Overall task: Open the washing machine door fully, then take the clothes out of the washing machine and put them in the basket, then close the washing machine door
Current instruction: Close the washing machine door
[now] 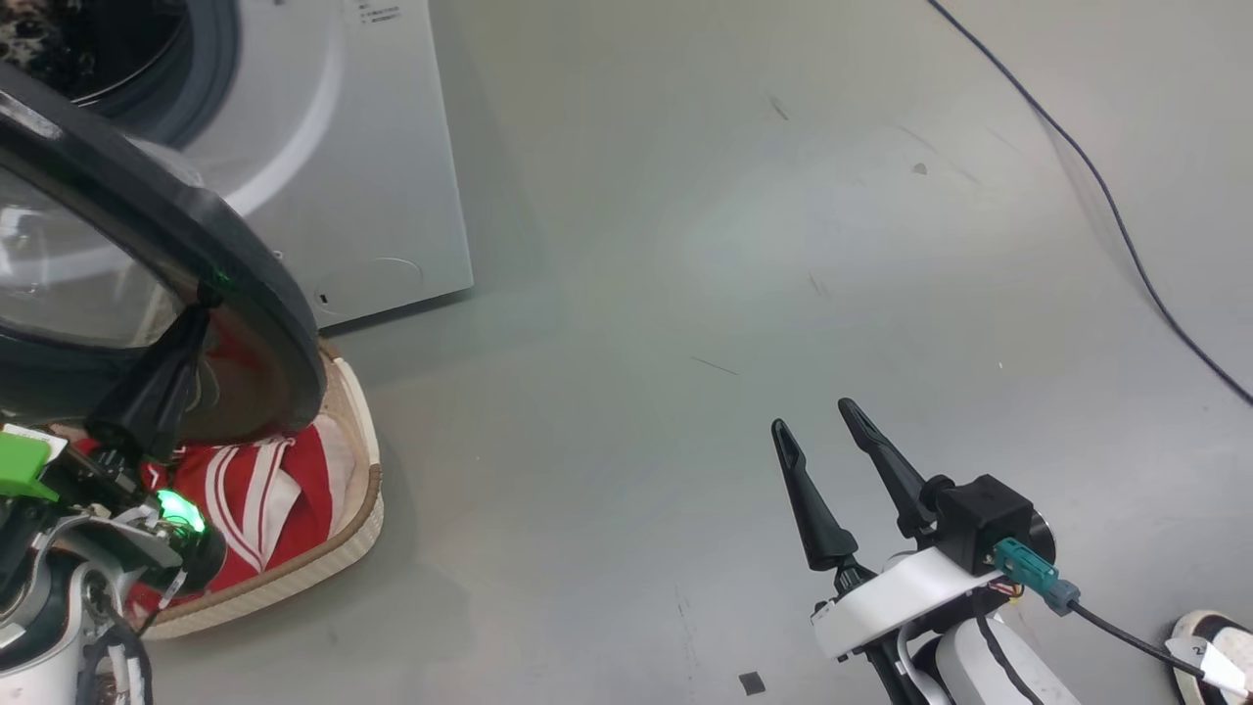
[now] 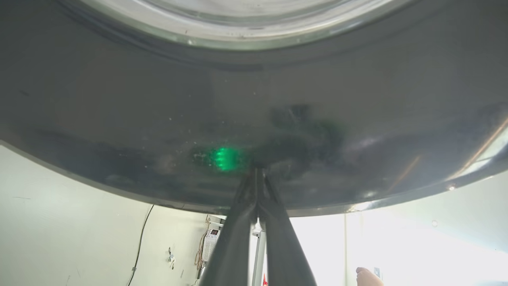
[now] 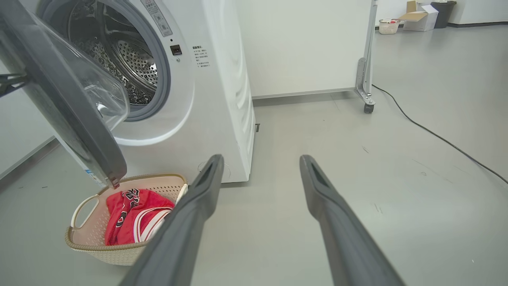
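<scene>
The washing machine [image 1: 372,147] stands at the upper left, its steel drum [image 3: 119,59] showing no garment. The washing machine door [image 1: 117,162] hangs partly open over the basket [image 1: 362,509]. My left gripper [image 1: 204,294] is shut, and its fingertips [image 2: 257,174] touch the door's glossy black outer face [image 2: 158,119]. Red clothes [image 1: 264,490] with white stripes lie in the cream basket [image 3: 158,176], under the door's [image 3: 67,103] lower edge. My right gripper [image 1: 817,416] is open with nothing between its fingers, well above the bare floor to the right of the washer [image 3: 222,79]. The same clothes [image 3: 131,214] show left of its fingers [image 3: 198,198].
A black cable [image 1: 1106,196] runs across the floor at the right. A white panel on a castor [image 3: 367,79] stands behind the washer. A person's hand [image 2: 367,276] shows past the door's edge. Another basket and boxes [image 3: 389,26] sit far back.
</scene>
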